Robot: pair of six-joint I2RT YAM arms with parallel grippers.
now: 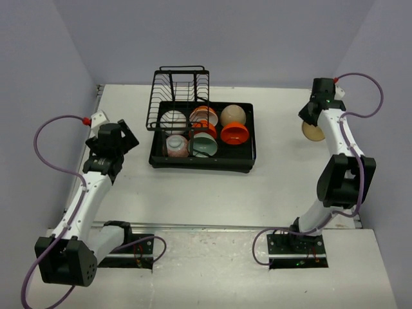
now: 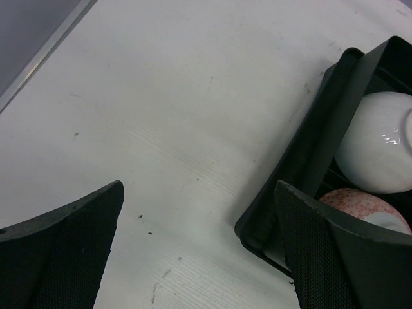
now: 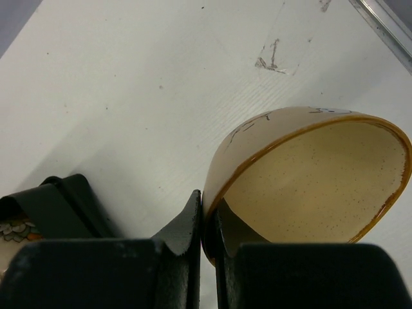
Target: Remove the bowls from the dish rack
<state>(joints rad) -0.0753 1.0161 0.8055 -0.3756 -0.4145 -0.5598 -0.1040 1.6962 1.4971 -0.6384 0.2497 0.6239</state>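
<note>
On the left, the left claw [image 2: 199, 193] hangs released over bare table [image 2: 193, 96], its two dark fingers [image 2: 77, 244] spread wide with nothing between them, just beside the near left corner of the dish rack [image 2: 309, 148]. Its wrist view looks past that corner wall at a white bowl [image 2: 376, 145] and, nearer, a pink-speckled bowl [image 2: 360, 203], both lying inside the rack. From above, the dish rack [image 1: 199, 165] sits at the middle of the table [image 1: 193, 193], with its upright wire section at the far left end. In its tray, the white bowl [image 1: 174, 120] and the pink-speckled bowl [image 1: 177, 145] lie on the left, a patterned orange-and-white bowl [image 1: 203, 114] and a green bowl [image 1: 205, 147] in the middle, and a beige bowl [image 1: 233, 114] and an orange bowl [image 1: 235, 134] on the right. Well apart from the rack, near the table's right edge, the right claw [image 3: 205, 215] is clenched on the rim of a tan bowl [image 3: 309, 180], which is tipped on its side with its speckled inside facing the wrist camera; whether it touches the table cannot be told.
</note>
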